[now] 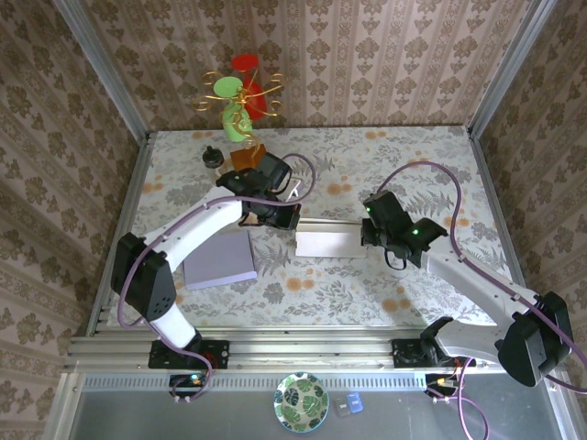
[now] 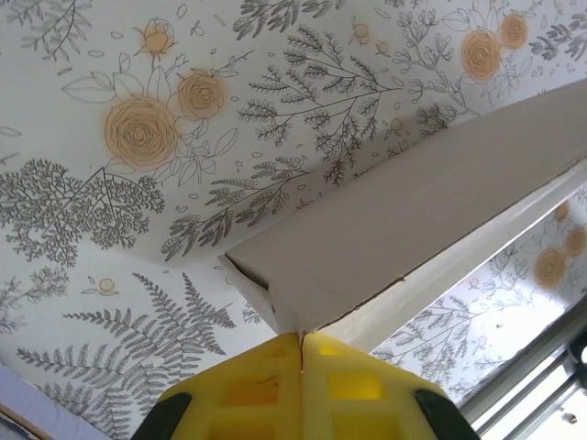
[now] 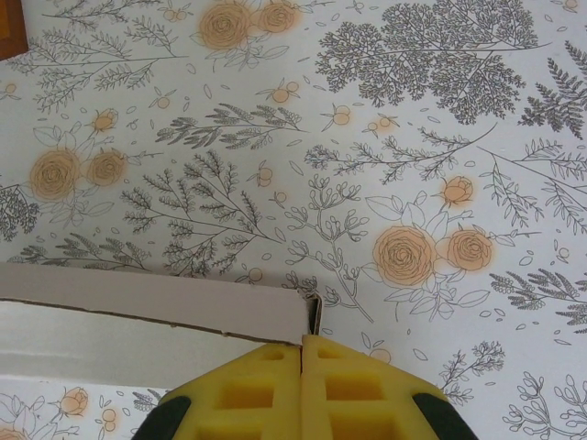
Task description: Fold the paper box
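While fingers (image 2: 248, 390) pinch both ends, the paper box (image 1: 328, 244) spans between.

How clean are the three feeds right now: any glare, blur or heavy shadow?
Top external: evenly lit, sharp, only soft shadows. Left wrist: paper box crisp, its white lower strip bright, nearly washed out. Right wrist: tablecloth print crisp, no glare.

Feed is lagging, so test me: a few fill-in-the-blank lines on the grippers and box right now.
The left gripper and the right gripper are both ____ on the paper box.
The purple sheet lies beside the ____ arm.
Each gripper's pads are coloured ____.
Missing: shut; left; yellow.
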`<state>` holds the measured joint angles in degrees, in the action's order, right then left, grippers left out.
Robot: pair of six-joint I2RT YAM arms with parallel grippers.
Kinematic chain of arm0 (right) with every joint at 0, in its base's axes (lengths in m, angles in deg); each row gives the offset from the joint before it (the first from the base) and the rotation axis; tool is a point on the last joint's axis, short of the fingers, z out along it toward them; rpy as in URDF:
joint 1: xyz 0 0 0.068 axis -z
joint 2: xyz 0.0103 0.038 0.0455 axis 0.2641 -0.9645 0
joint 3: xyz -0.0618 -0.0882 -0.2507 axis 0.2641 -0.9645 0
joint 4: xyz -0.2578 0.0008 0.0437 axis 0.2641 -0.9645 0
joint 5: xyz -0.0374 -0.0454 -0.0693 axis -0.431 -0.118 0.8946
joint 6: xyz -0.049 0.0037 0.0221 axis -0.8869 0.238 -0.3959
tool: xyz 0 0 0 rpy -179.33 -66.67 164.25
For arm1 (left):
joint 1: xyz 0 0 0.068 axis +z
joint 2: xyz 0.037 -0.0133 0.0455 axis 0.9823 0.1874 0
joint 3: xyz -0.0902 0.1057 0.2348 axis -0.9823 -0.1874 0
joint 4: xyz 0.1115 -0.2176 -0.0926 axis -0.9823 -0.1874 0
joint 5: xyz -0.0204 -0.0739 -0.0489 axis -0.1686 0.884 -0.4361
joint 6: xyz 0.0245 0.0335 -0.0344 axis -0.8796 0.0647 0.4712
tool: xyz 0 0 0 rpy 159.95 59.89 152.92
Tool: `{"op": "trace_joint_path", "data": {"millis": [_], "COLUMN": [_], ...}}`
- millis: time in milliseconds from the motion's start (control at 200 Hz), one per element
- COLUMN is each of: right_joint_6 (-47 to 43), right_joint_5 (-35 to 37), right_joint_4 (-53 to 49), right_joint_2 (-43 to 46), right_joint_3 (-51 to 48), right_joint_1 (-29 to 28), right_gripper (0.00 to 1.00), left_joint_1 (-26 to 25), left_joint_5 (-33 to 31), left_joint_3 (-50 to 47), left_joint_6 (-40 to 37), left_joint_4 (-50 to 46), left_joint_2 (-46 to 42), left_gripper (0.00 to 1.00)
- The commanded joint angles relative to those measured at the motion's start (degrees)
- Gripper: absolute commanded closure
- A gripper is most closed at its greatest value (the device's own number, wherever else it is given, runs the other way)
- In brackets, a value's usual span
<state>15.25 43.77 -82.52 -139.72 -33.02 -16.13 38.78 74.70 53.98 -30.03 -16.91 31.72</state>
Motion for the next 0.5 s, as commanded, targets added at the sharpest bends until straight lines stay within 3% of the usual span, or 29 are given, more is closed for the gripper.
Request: {"op": "trace_joint_path", "data": {"millis": [0,495], "right_joint_6": [1.27,1.78], "right_joint_5": [-0.4,0.72], "right_joint_4": [-2.12,-1.85], "right_joint_2": [-1.42,-1.75], "right_joint_3": [-0.05,-0.86], "right_joint_1": [-1.06,-2.31], "right_gripper": [1.0,1.0], "left_joint_1": [-0.5,0.89], "left_joint_5": [3.41,6.82], "left_joint_3": [2.66,8.79], "left_joint_6": [5.8,9.65], "left_joint_4": [-1.91,-8.83], "left_joint_2": [1.73,5.72], "left_gripper": [1.0,1.0]}}
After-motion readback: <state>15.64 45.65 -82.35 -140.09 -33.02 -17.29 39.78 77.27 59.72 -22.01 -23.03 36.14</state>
